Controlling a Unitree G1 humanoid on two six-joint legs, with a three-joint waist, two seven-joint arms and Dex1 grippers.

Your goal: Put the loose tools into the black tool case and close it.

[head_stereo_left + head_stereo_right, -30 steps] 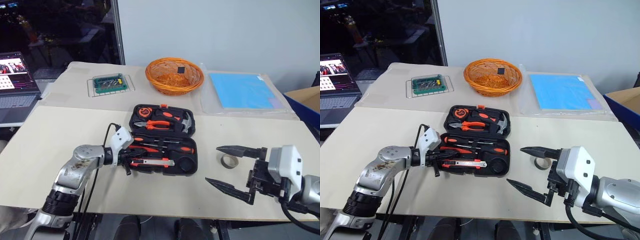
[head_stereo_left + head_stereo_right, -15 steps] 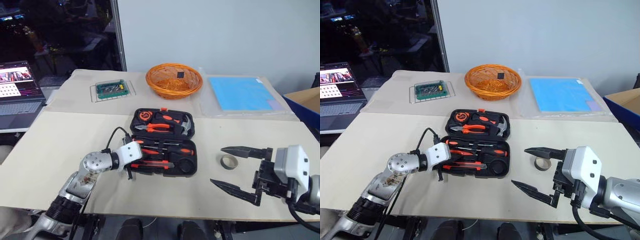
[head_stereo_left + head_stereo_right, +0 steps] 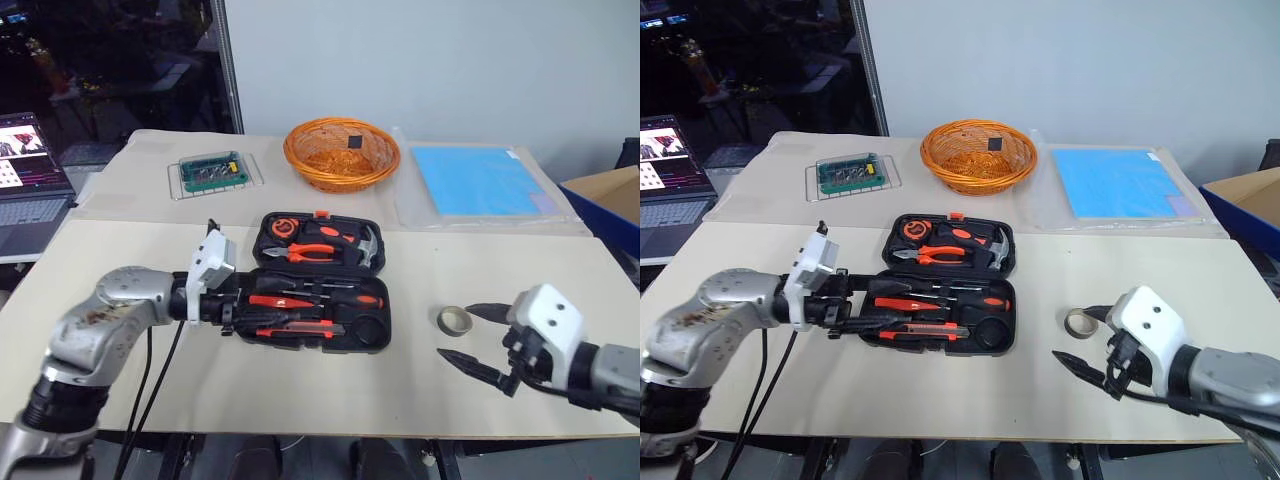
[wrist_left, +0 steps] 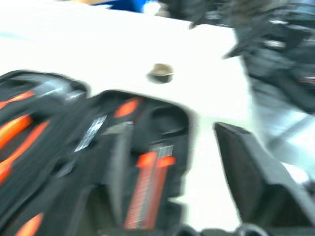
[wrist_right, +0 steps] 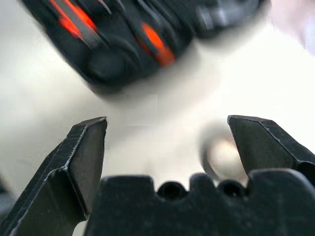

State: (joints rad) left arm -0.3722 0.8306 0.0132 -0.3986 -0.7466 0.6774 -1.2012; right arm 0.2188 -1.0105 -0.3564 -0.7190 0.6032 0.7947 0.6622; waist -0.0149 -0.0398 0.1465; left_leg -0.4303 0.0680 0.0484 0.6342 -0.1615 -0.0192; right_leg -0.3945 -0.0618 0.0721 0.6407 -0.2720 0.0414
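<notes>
We see, across the whole lower half of the frame, a cream-covered desk (image 3: 100,280). At its centre lies the black tool case (image 3: 320,278), opened flat; its far half holds orange-handled pliers (image 3: 312,252) and a hammer (image 3: 370,247), and its near half holds two orange-and-black screwdrivers (image 3: 300,299), a slim screwdriver and an orange-black utility knife (image 3: 295,329) seated in their recesses, with a round recess at the lower right of that half. At the upper centre of the frame stands an orange wicker basket (image 3: 342,153), to the right of it a blue sheet (image 3: 476,180) in a clear sleeve, to the left a green case of small bits on a wire rack, and at the left edge a laptop (image 3: 27,180). In the lower left of the frame the left end effector (image 3: 865,313) reaches over the left edge of the case; we note in the left wrist view that its fingers stand apart and hold nothing. In the lower right the right end effector (image 3: 470,335) is spread wide and empty. The small grey tape roll (image 3: 454,320) lies on the desk to the right of the case, just beside the upper fingertip of the right end effector.
</notes>
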